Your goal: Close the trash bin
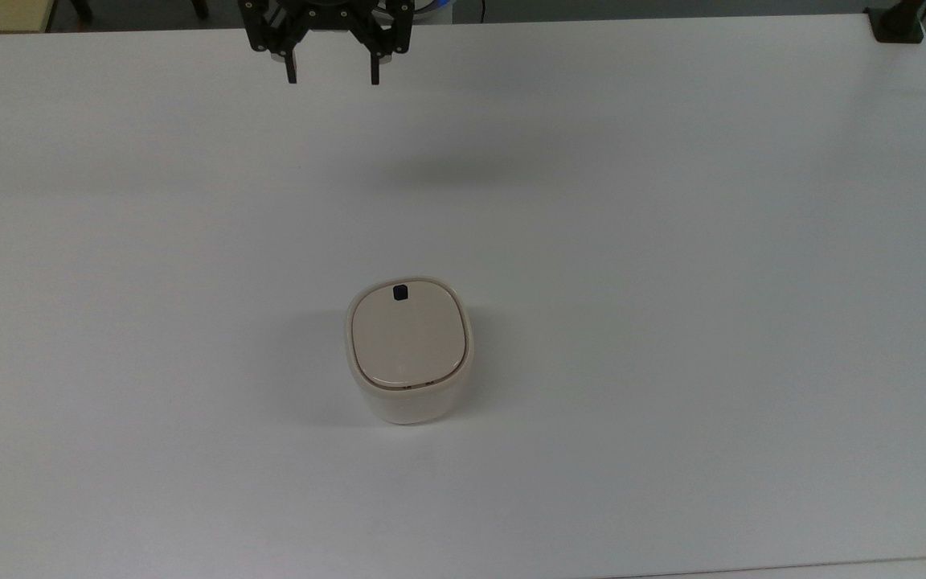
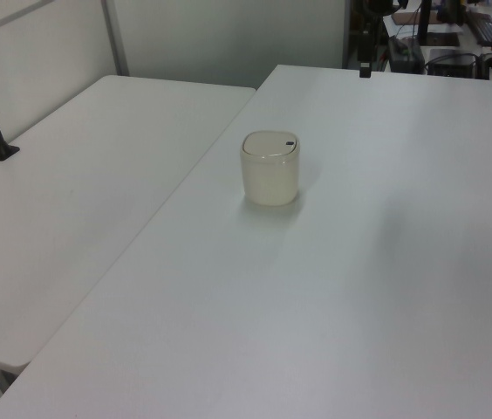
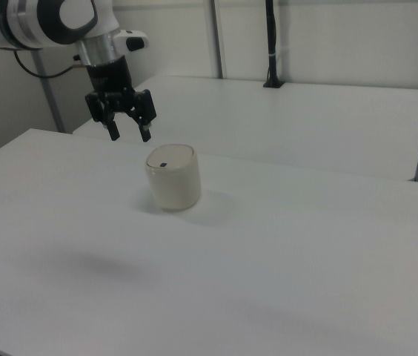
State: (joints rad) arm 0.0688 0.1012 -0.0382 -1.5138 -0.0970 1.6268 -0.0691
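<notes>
1. One bin (image 1: 408,351) stands mid-table (image 1: 672,241), its lid (image 1: 407,334) lying flat and shut.
2. Well apart, the pincer (image 1: 333,79) hangs near the table's far edge, fingers spread wide, empty.

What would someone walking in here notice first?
Probably the small cream-white plastic trash bin standing alone mid-table on the wide white table, its flat beige lid down, with a small black latch. Next, the black two-finger gripper hanging open above the table's edge at the top view's top, well away from the bin.
</notes>
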